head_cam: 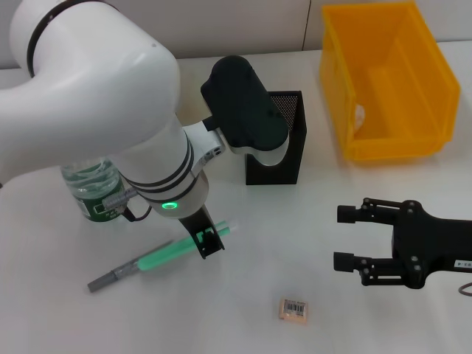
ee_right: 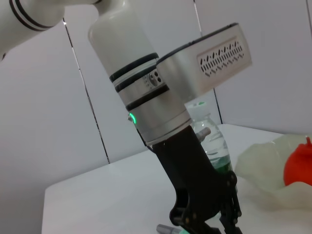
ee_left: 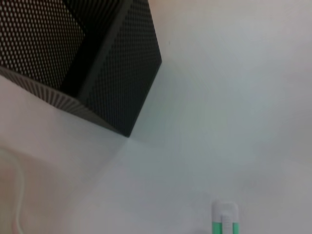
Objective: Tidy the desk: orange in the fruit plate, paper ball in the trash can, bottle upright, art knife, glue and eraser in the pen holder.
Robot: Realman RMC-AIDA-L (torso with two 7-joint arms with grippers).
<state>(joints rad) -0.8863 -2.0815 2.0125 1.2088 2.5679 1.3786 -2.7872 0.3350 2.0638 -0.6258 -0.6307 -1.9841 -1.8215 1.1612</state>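
Bringing my left hand [head_cam: 207,241] up clamped on the green art knife [head_cam: 158,259], bound for the pen holder [head_cam: 284,147]; right hand [head_cam: 352,240] waits spread apart.

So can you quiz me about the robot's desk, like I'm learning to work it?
1. True or false: the bottle lies on its side.
2. The left end effector is down at which thing? A. a green pen-shaped tool B. a banana C. a cup
3. Fill in: the right end effector, open, hovers over the table near the small beige ____.

Key:
1. False, it stands upright behind the left arm.
2. A.
3. Eraser. It lies on the table, not in the pen holder.
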